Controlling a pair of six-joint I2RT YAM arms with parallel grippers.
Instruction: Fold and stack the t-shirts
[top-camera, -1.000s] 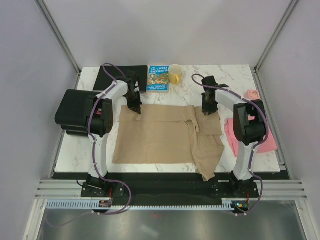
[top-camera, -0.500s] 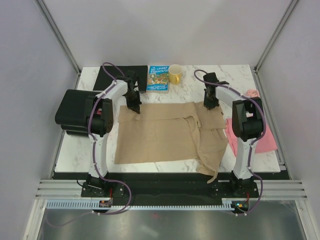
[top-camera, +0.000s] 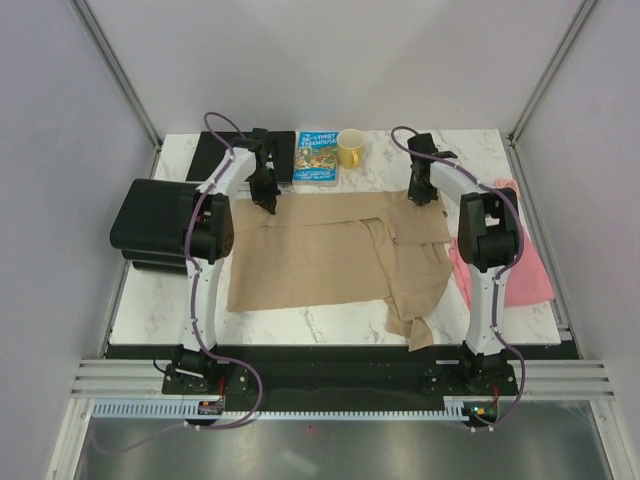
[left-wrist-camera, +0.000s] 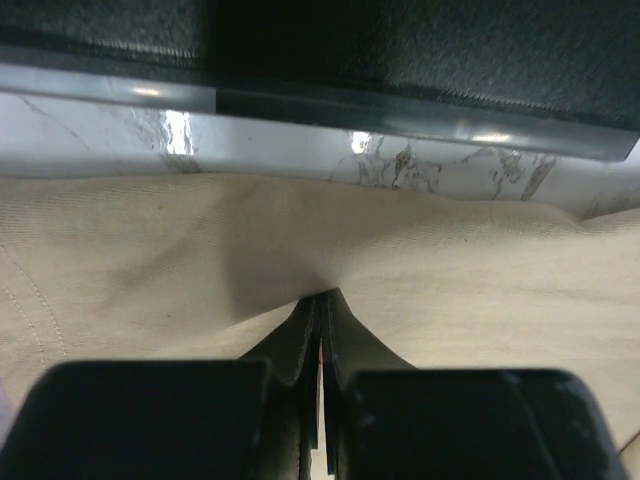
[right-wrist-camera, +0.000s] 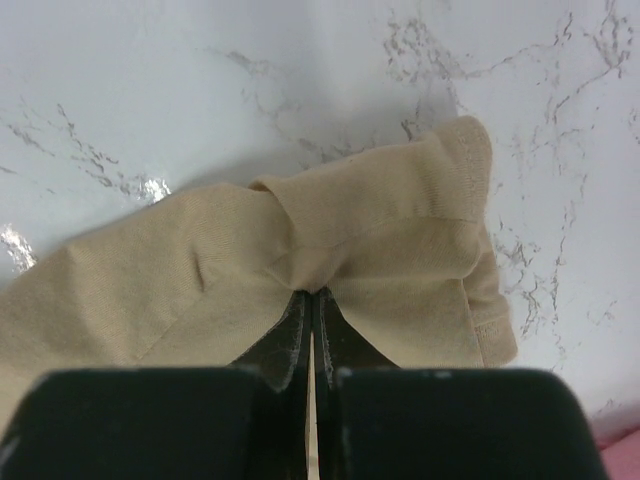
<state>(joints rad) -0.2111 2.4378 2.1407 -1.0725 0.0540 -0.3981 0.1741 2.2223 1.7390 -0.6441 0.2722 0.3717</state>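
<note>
A tan t-shirt (top-camera: 320, 255) lies spread across the middle of the marble table, its right part rumpled and trailing toward the front edge. My left gripper (top-camera: 266, 200) is shut on the shirt's far left edge; the cloth (left-wrist-camera: 300, 250) puckers into the closed jaws of the left gripper (left-wrist-camera: 322, 300). My right gripper (top-camera: 420, 197) is shut on the far right edge, where a hemmed fold (right-wrist-camera: 400, 220) bunches at the tips of the right gripper (right-wrist-camera: 313, 295). A pink t-shirt (top-camera: 525, 265) lies at the right edge of the table, partly behind the right arm.
At the back of the table lie a blue book (top-camera: 317, 157) and a yellow mug (top-camera: 350, 149), with a black mat (top-camera: 235, 150) at the back left. A black box (top-camera: 150, 220) sits at the left edge. A small pink thing (top-camera: 503, 187) lies far right.
Both grippers closed on the tan shirt's far edge and drew it toward the back of the table. The shirt stretched out and its rumpled right part shifted back from the front edge.
</note>
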